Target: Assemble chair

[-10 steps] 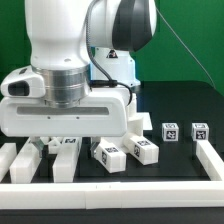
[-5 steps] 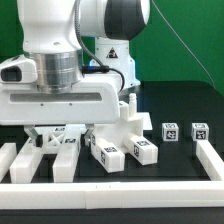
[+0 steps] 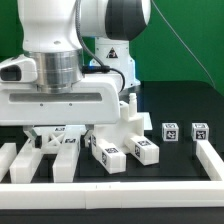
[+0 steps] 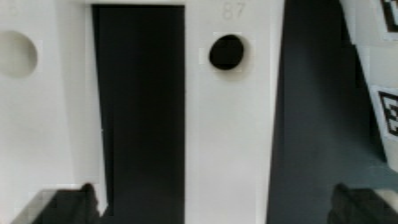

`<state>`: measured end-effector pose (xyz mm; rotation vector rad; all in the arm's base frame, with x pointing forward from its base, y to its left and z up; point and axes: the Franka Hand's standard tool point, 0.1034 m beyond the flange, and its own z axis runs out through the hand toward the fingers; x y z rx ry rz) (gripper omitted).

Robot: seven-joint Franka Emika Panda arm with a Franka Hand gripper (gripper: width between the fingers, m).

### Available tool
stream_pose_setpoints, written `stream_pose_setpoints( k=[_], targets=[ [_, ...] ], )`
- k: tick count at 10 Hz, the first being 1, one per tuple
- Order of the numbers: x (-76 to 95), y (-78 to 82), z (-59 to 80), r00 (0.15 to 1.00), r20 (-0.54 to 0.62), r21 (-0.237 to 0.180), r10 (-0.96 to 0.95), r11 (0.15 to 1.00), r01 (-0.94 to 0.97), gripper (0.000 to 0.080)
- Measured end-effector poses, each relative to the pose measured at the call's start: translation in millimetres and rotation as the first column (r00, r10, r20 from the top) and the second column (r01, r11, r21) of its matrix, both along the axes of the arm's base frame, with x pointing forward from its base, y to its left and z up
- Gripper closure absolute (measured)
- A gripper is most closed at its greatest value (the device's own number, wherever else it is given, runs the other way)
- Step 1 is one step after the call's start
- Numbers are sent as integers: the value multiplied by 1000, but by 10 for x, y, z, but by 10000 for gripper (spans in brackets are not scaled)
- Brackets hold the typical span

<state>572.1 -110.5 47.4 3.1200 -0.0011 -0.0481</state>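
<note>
The chair's white parts lie on the black table. My gripper (image 3: 65,134) hangs low over the group at the exterior view's left, where two bars (image 3: 62,160) lie side by side. In the wrist view the gripper (image 4: 214,208) is open, its dark fingertips (image 4: 64,205) far apart. A white bar with a round hole (image 4: 231,130) runs between them, apart from both. A second white piece with a hole (image 4: 45,120) lies beside it across a dark gap. Two tagged blocks (image 3: 108,155) (image 3: 145,150) and two small tagged cubes (image 3: 171,131) (image 3: 199,130) sit further right.
A long plain white rail (image 3: 110,185) borders the front of the table and another (image 3: 211,156) the exterior view's right side. The arm's body and base (image 3: 110,55) fill the back. A tag's edge (image 4: 388,110) shows at the wrist view's border.
Since a second ago the hand has risen a little over the left parts, with only a small level shift. It has held still for the last half second, and its jaws stayed open.
</note>
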Motion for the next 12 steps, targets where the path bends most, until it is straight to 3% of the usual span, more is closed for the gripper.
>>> stream_pose_setpoints(
  k=[3,5,9,12],
  targets=[
    [-17,15,17,1000,-31,11,1,1000,-1,151],
    [19,45,202,997,-72,38,10,999,-7,151],
    [-14,-126,25,998,-52,23,44,999,-43,151],
    [-42,-126,-115,998,-36,10,58,998,-58,151]
  ],
)
